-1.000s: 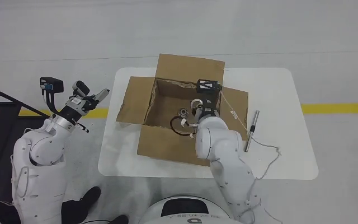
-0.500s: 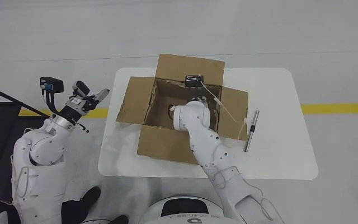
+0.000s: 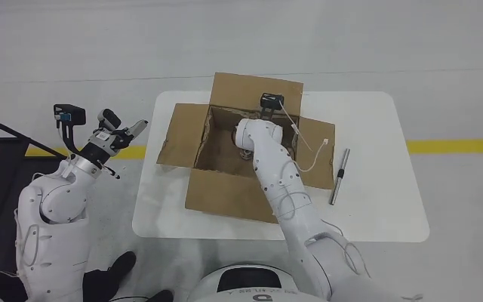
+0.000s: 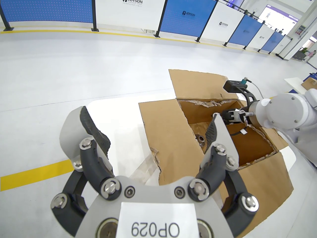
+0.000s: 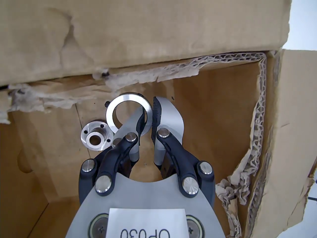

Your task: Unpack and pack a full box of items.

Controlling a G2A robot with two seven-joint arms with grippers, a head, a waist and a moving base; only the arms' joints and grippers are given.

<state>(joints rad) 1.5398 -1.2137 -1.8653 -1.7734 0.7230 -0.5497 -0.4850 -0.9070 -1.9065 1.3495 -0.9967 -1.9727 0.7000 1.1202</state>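
Inside cardboard box (image 3: pixel 226 198): right gripper (image 5: pixel 149 111) clamped on steel ring (image 5: pixel 128 98), flanged hub (image 5: pixel 95 132) below; left gripper (image 4: pixel 149 113) spread wide.

Shiny metal ring (image 5: pixel 111 115), rough cardboard box (image 5: pixel 148 25)

The left gripper (image 4: pixel 149 117) hangs with its fingers (image 4: pixel 95 130) spread wide, facing a rounded corner of the white table (image 4: pixel 116 122). On the table stands the cardboard box (image 4: pixel 171 134), flaps folded out. The right gripper (image 4: pixel 230 115) reaches inside it from the near edge, above a black cable (image 4: pixel 234 133). A metal flange (image 4: pixel 199 138) lies on the box floor.
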